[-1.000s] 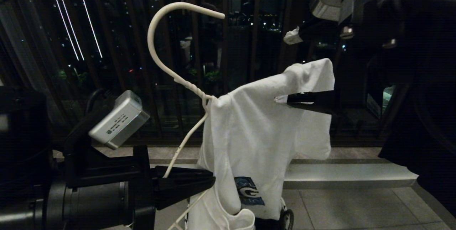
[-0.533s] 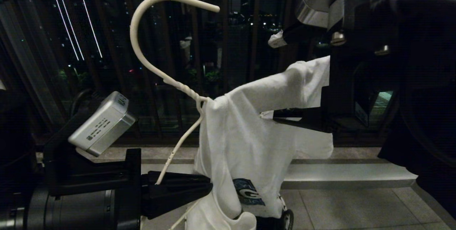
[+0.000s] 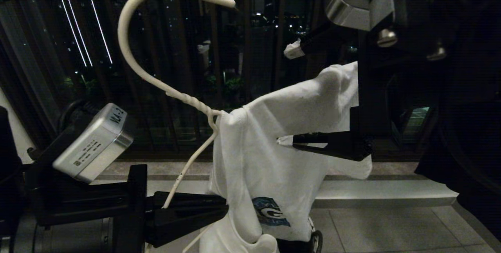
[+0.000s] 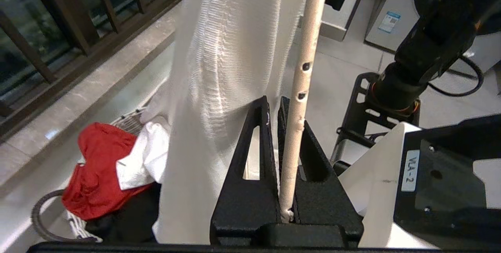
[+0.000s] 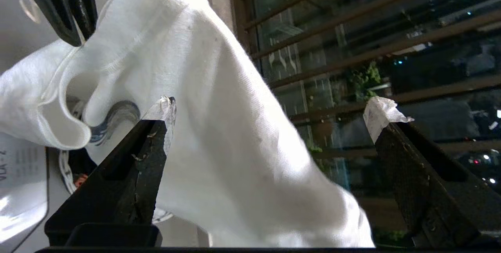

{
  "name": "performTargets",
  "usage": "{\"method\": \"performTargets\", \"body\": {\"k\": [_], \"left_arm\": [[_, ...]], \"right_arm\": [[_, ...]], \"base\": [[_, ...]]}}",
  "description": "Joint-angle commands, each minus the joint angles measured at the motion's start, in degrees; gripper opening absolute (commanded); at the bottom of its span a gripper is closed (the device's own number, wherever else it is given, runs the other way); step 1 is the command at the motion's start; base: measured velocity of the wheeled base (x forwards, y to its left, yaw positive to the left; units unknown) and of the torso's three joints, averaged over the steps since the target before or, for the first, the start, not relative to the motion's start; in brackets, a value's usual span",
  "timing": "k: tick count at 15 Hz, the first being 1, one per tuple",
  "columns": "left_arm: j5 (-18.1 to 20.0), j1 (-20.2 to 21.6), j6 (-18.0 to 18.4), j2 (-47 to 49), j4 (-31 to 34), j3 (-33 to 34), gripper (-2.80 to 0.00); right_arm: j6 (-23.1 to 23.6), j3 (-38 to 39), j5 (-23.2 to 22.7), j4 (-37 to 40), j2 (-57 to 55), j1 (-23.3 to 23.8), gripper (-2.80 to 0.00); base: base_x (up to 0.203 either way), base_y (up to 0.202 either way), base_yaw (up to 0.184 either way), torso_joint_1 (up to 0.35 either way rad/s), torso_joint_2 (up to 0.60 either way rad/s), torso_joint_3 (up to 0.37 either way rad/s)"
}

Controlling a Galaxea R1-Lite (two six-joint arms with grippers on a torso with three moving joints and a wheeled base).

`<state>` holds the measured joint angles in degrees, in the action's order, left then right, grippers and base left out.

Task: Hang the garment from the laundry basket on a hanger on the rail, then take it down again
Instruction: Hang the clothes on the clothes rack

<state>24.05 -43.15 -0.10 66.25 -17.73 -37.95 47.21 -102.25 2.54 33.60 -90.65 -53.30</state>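
- Our left gripper [image 3: 225,206] was pinched tight on the hanger [image 3: 188,163], gripping one wire arm low down; the left wrist view showed the wire [image 4: 299,100] clamped between the two fingers.
- The hanger sat tilted, hook [image 3: 129,18] up and to our left, twisted neck at the shirt's collar, so its long axis ran on a slant from our left gripper up toward the right.
- The garment [image 3: 270,159] was draped over the hanger's other arm, one shoulder raised toward our right side, body hanging down with the blue logo [image 3: 268,212] low; the hem trailed toward the laundry basket [image 4: 51,221], which held a red cloth [image 4: 98,170].
- Our right gripper [image 3: 289,96] was spread wide around the raised shoulder, one finger above the cloth, one below; in the right wrist view the shirt [image 5: 219,120] passed between the fingers, with no pinch on it.
- Key relation: the sleeve end lay right between our right fingers, so the right arm was the nearer one for any tug or re-grip there.
- The rail wasn't identifiable in any view; we judged the hanger not yet on it.
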Motion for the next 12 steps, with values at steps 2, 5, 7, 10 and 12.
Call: {"method": "performTargets", "body": {"k": [2, 5, 7, 10, 12], "left_arm": [[0.12, 0.0, 1.97, -0.69, 0.32, 0.26, -2.8], [0.12, 0.0, 2.12, -0.77, -0.12, 0.68, -2.8], [0.12, 0.0, 2.12, -0.72, -0.2, 0.68, -2.8], [0.04, 0.04, 1.95, -1.04, -0.58, 0.68, -2.8], [0.03, 0.09, 1.86, -0.95, -3.2, 1.66, -2.8]], "right_arm": [[0.16, 0.04, -0.27, 0.25, -1.02, 0.04, 0.0], [0.02, 0.04, -1.18, 0.33, -1.28, 0.3, 0.0], [-0.63, 0.3, -1.74, 0.42, -1.25, 0.39, 0.0], [-1.23, 0.48, -2.27, 0.42, -1.28, 0.65, -2.8], [-1.34, 0.39, -2.36, 0.45, -1.28, 0.68, -2.8]], "base": [[0.0, 0.0, 0.0, 0.0, 0.0, 0.0], [0.0, 0.0, 0.0, 0.0, 0.0, 0.0], [0.0, 0.0, 0.0, 0.0, 0.0, 0.0], [0.0, 0.0, 0.0, 0.0, 0.0, 0.0], [0.0, 0.0, 0.0, 0.0, 0.0, 0.0]]}}
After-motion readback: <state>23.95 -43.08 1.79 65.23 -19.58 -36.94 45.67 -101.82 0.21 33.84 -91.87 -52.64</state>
